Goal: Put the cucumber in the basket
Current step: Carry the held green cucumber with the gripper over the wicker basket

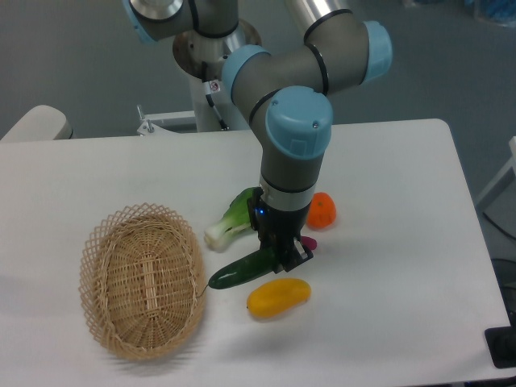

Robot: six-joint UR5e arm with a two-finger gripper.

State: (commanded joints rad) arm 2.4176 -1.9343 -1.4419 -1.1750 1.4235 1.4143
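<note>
The cucumber point(242, 272), dark green and glossy, is held slanted in the air above the table, its left tip pointing at the basket. My gripper point(284, 258) holds the cucumber's right end, with the fingers on either side and closed against it. That end is hidden between the fingers. The cucumber is well off the table. The oval wicker basket point(89, 250) stands at the front left, empty, its right rim just short of the cucumber's left tip.
A yellow mango point(278, 297) lies just in front of the cucumber. A light green leafy vegetable point(234, 219) lies behind it. An orange fruit point(322, 210) and a small purple piece point(309, 242) sit right of the gripper. The robot base stands at the table's back.
</note>
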